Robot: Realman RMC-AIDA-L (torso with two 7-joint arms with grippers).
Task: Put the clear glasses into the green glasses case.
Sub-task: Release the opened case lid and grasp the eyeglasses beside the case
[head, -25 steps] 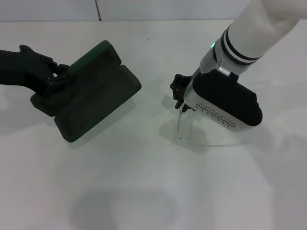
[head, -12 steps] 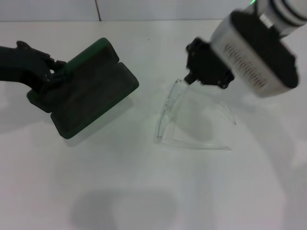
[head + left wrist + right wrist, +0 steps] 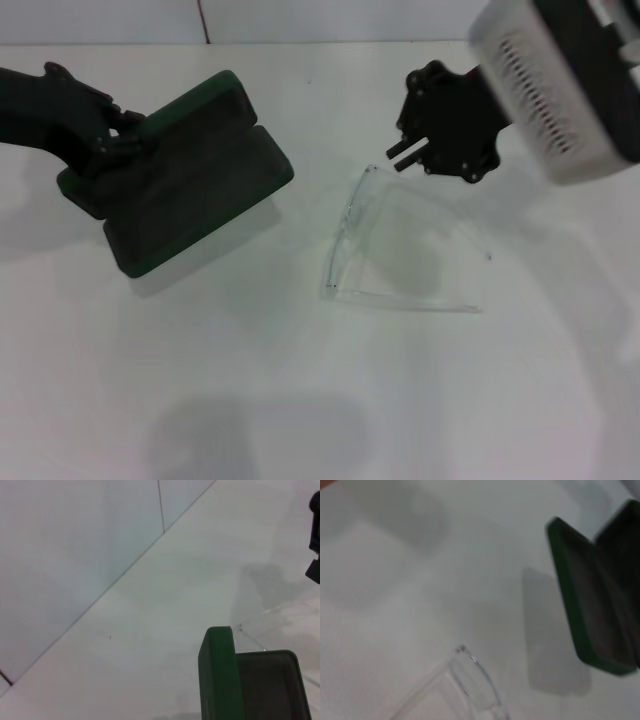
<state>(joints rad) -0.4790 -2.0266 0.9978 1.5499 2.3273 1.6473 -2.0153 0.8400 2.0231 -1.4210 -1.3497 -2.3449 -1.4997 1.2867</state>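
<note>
Right claw (image 3: 398, 157) rose off 1 clear glasses (image 3: 400, 250); 1 green glasses case (image 3: 190, 180).

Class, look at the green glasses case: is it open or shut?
Open. The green glasses case shows both halves spread, dark lining exposed, with the left gripper at its edge.

— What lies under it all?
— A plain white table (image 3: 300, 400), lit from above and carrying soft grey shadows.
— And behind?
— A pale wall (image 3: 75, 540) of smooth panels split by a thin dark seam (image 3: 161, 505).
</note>
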